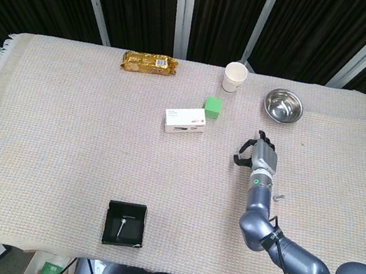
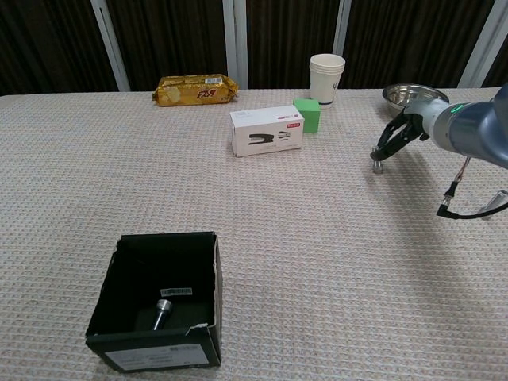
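My right hand [image 1: 259,155] hovers low over the right half of the table, fingers curled downward. In the chest view the right hand [image 2: 403,131] pinches a small silver metal piece [image 2: 379,167] at its fingertips, just above or on the cloth. A white stapler box [image 1: 185,120] and a green cube [image 1: 212,107] lie to its left. A steel bowl [image 1: 283,106] sits behind it. Near the front edge stands an open black box [image 2: 167,238] with a similar small metal piece [image 2: 163,308] inside. My left hand is out of sight in both views.
A paper cup [image 1: 235,76] and a golden snack packet [image 1: 150,64] stand along the far edge. A small silver item [image 1: 278,195] lies on the cloth right of my forearm. A woven cloth [image 1: 63,130] covers the table.
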